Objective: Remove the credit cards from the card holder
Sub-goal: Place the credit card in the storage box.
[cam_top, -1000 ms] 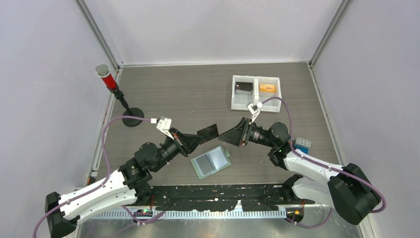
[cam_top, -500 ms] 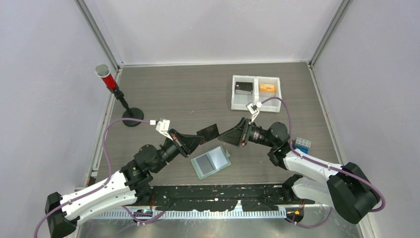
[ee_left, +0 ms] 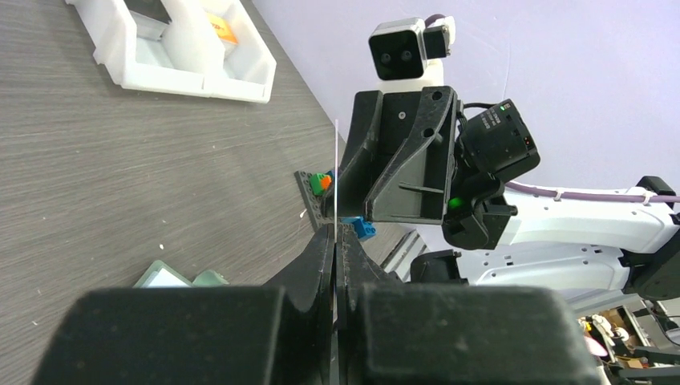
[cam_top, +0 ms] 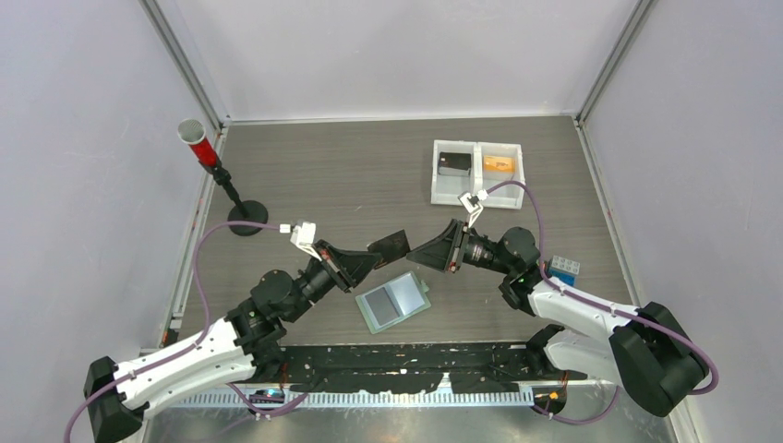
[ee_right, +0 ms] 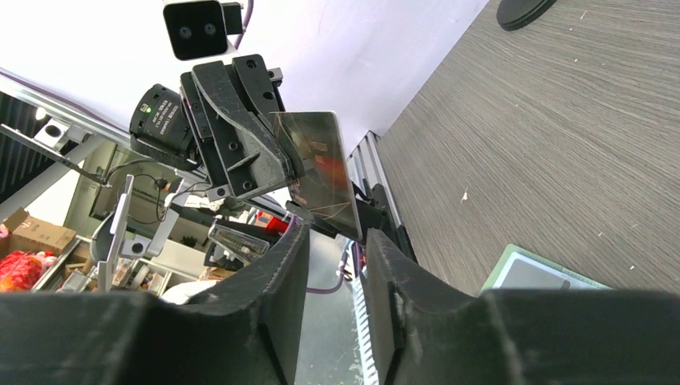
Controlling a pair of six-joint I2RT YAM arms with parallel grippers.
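Note:
The card holder (cam_top: 394, 302) lies open on the table, sage-green with pale blue-grey inner pockets; it also shows in the left wrist view (ee_left: 172, 277) and the right wrist view (ee_right: 545, 273). I see no orange-tan or light blue card outside it. My left gripper (cam_top: 374, 258) is shut on a thin dark glossy flat piece (cam_top: 390, 244) and holds it above the table, edge-on in the left wrist view (ee_left: 335, 160). My right gripper (cam_top: 417, 254) is open, its jaws facing that piece (ee_right: 317, 172) from close by, not touching it.
A white two-compartment tray (cam_top: 477, 185) stands at the back right with a black item (cam_top: 454, 163) and an orange item (cam_top: 498, 163). A blue brick (cam_top: 564, 269) lies by the right arm. A red cup on a black stand (cam_top: 197, 140) is at the far left.
My left gripper with the dark piece has stayed in place. The right arm and the card holder have not moved.

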